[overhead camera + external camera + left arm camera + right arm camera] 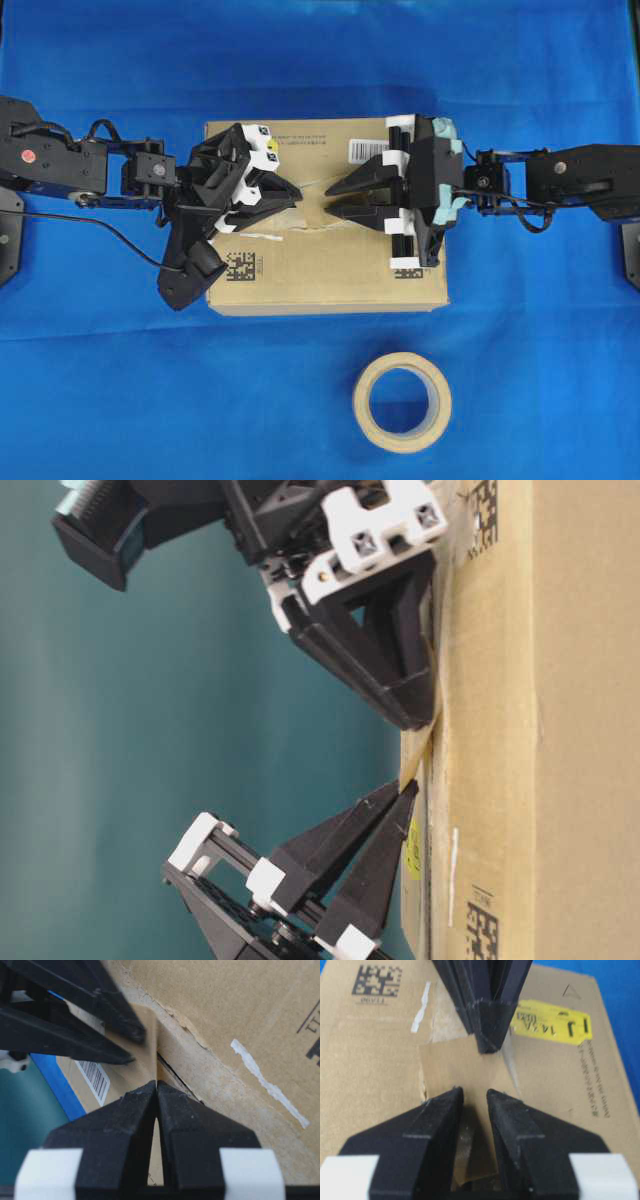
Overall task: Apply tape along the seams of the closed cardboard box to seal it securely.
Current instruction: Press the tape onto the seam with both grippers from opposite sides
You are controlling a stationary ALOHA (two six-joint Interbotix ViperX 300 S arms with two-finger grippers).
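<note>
A desk (320, 60) covered in bright blue cloth carries a brown rectangular cardboard box (320, 285) and, nearby, a tan ring-shaped tape roll (402, 402).

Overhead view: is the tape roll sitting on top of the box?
No, the tape roll lies on the blue cloth in front of the cardboard box, apart from it.

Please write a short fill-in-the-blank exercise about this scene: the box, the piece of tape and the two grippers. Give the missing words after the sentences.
1. The left gripper is shut on the ____.
2. The tape roll lies on the blue cloth, in front of the cardboard box, and ____ gripper touches it.
3. The sticker on the box top is ____ in colour.
4. The right gripper has its jaws ____.

Missing words: tape; neither; yellow; apart
</note>
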